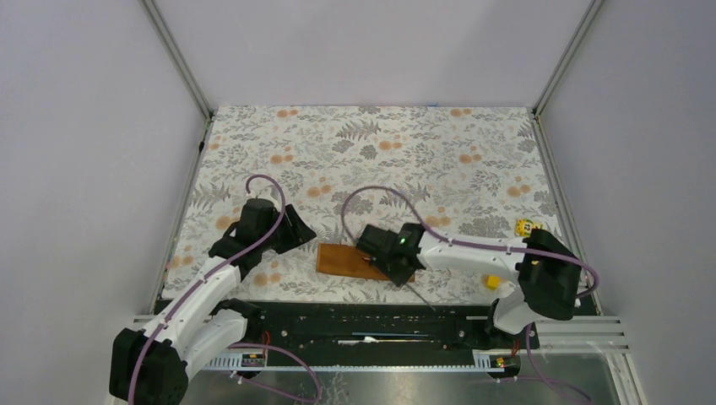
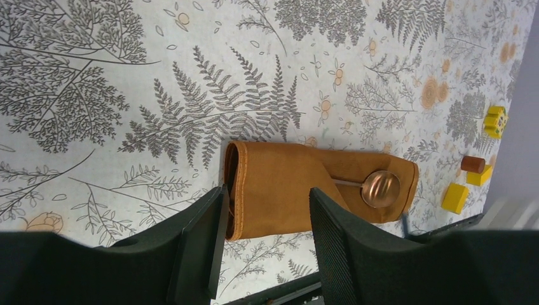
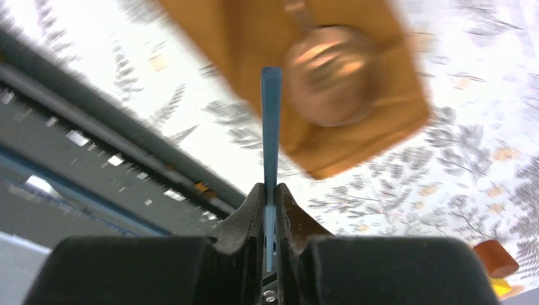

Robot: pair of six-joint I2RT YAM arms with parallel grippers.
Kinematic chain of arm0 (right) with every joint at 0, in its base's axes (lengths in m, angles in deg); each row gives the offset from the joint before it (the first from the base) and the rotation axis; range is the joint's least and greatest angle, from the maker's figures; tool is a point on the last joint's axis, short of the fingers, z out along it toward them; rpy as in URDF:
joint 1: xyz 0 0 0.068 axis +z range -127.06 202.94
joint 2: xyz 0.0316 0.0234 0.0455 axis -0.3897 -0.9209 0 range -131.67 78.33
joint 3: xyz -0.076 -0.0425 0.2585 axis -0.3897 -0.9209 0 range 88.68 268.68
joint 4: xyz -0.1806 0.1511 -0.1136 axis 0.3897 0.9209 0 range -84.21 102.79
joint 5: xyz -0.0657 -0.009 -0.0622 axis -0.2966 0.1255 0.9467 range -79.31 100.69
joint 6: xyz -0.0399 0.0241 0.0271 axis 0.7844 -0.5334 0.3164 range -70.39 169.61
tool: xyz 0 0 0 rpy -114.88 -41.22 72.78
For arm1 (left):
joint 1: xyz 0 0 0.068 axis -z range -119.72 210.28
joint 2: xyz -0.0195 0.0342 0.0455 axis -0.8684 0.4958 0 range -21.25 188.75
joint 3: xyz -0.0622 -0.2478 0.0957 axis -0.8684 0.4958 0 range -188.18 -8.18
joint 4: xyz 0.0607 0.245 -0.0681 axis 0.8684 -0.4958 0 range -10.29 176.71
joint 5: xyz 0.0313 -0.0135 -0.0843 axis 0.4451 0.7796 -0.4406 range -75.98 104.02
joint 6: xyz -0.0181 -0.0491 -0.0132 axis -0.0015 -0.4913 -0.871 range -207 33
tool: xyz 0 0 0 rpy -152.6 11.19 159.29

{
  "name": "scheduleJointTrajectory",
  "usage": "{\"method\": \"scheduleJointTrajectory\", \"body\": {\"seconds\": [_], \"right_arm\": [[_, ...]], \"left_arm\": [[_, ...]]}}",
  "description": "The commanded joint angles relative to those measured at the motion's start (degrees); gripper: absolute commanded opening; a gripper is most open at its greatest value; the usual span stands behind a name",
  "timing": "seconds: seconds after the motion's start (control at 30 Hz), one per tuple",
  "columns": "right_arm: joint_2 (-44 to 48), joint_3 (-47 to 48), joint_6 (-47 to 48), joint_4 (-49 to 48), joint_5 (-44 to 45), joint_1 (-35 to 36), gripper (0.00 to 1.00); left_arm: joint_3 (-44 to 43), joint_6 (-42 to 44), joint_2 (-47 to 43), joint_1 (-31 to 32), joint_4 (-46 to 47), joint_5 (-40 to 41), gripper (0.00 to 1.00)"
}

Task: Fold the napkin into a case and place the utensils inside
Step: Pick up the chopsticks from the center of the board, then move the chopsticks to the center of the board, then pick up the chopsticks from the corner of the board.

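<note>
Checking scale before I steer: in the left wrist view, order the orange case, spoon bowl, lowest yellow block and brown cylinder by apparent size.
1. orange case, by far the largest
2. spoon bowl
3. yellow block
4. brown cylinder, the smallest; like the block, farther from the camera

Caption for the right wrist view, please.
Right gripper pinches a thin bluish rod, pointing it at the folded orange case where the spoon bowl rests.

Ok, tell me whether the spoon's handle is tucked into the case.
Yes, the spoon has its handle under the diagonal edge of the case.
</note>
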Motion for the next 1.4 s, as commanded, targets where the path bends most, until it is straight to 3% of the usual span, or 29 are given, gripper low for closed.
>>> {"method": "scheduleJointTrajectory", "body": {"seconds": [0.0, 0.1, 0.23, 0.37, 0.43, 0.53, 0.63, 0.77, 0.97, 1.37], "right_arm": [[4.8, -0.7, -2.2, 1.7, 4.2, -11.3, 0.01], [4.1, -0.7, -0.8, 3.0, 5.2, -20.6, 0.04], [-0.4, 0.3, 1.5, 2.0, 4.8, -30.0, 0.15], [-1.8, 4.5, 3.8, 4.8, 7.6, -30.4, 0.50], [0.2, 5.2, 6.5, 5.3, 3.8, -29.4, 0.57], [4.9, 5.3, 10.3, 4.7, -3.9, -22.1, 0.65], [6.9, 5.2, 12.8, 5.3, -15.0, -12.9, 0.64], [7.0, 1.7, 12.6, 3.7, -21.3, -1.2, 0.58], [4.4, -2.0, 11.5, 0.9, -19.3, 8.9, 0.41], [-2.1, 0.1, 7.4, -0.4, -11.1, 16.7, 0.52]], "left_arm": [[0.2, -0.1, -0.6, -0.3, 4.0, -2.5, 0.55], [-0.1, 0.0, -0.7, -0.3, 3.9, -3.0, 0.55], [-0.1, 0.2, -0.6, -0.3, 4.4, -3.8, 0.55], [-0.6, 1.0, -0.9, -0.3, 3.5, -4.4, 0.55], [-0.7, 1.3, -1.7, -0.3, 3.0, -4.0, 0.55], [-0.6, 1.5, -2.5, -0.3, 2.6, -3.1, 0.56], [-0.6, 1.2, -3.1, -0.3, 2.2, -1.4, 0.56], [-0.9, 1.0, -3.4, -0.3, 2.2, 0.0, 0.56], [-1.2, 1.1, -2.0, -0.4, 2.3, -0.2, 0.56], [-0.3, 0.9, -2.7, -0.4, 2.2, 0.6, 0.56]]}}
